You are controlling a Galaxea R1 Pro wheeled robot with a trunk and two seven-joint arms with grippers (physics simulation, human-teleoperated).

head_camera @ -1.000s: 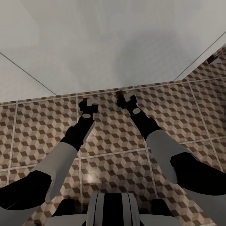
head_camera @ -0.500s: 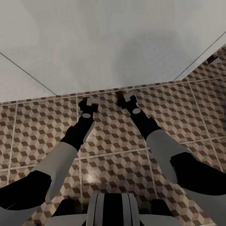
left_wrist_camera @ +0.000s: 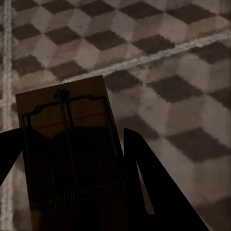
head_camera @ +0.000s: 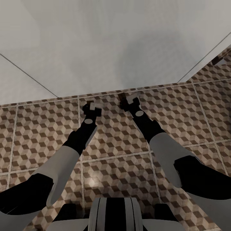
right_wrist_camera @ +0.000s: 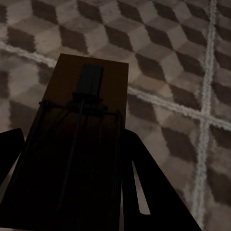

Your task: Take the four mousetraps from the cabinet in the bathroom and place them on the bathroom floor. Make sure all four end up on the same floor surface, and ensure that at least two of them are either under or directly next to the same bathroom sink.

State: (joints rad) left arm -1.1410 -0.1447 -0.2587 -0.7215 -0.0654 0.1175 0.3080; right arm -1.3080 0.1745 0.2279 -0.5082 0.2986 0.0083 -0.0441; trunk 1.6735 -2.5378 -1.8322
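Over the floor (head_camera: 115, 144), your left gripper (head_camera: 91, 108) and right gripper (head_camera: 127, 102) each clench a mousetrap (left_wrist_camera: 67, 144), the right's (right_wrist_camera: 79, 139) nearer the far wall (head_camera: 115, 41).

I hold both black-and-white seven-joint arms stretched forward and angled down, forearms converging slightly. My left gripper (head_camera: 91, 107) points downward, its dark fingers (left_wrist_camera: 144, 183) clamped on either side of a flat tan wooden mousetrap (left_wrist_camera: 67, 139). My right gripper (head_camera: 127, 101) reaches a little farther ahead, its black fingers (right_wrist_camera: 139, 183) likewise closed around a second flat brown wooden mousetrap (right_wrist_camera: 82, 130).
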